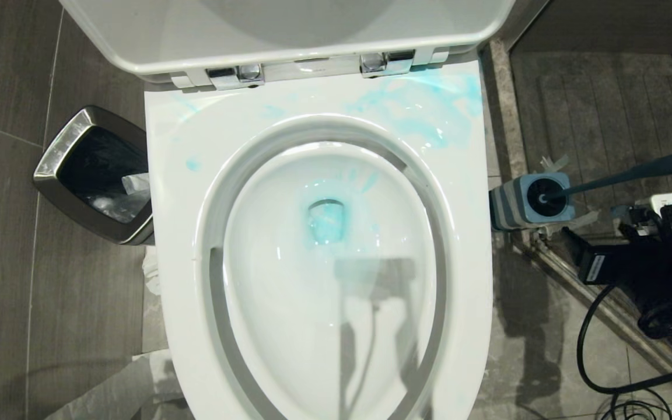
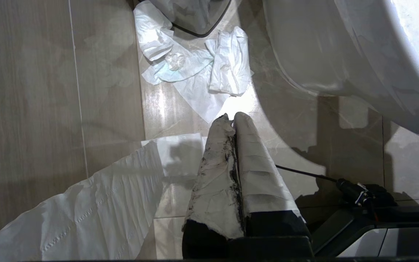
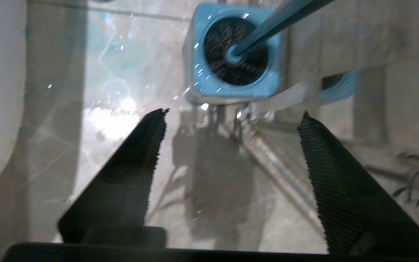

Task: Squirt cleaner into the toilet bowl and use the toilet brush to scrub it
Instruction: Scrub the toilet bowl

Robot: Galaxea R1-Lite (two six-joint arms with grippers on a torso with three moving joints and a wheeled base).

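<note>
- You look down on the toilet bowl [image 1: 324,245] with its lid [image 1: 289,29] raised; blue cleaning liquid pools around the drain [image 1: 326,220] and is smeared across the back of the seat [image 1: 429,105], mostly toward the right hinge.
- Your toilet brush [image 1: 633,173] sits in its square blue-and-grey striped holder [image 1: 531,201] on the floor just right of the toilet, its handle slanting up and away to the right.
- Your right gripper [image 3: 231,116] hangs above the floor near the holder with its two black ribbed fingers [image 3: 136,160] spread wide apart and nothing between them; the brush handle passes beyond the fingertips, untouched.
- In the head view that arm shows as a black body at the right edge [image 1: 662,251], near the brush handle but apart from it.
- Your left gripper [image 2: 231,118] points down at the floor beside the toilet's base, its two cloth-wrapped fingers [image 2: 216,171] pressed together and empty.
- Crumpled white paper [image 2: 195,69] lies on the tiles ahead of it, and a longer strip [image 2: 86,211] runs beside it.
- A steel-rimmed bin [image 1: 97,175] stands left of the toilet, with paper inside.
- You have no cleaner bottle in any view.
</note>
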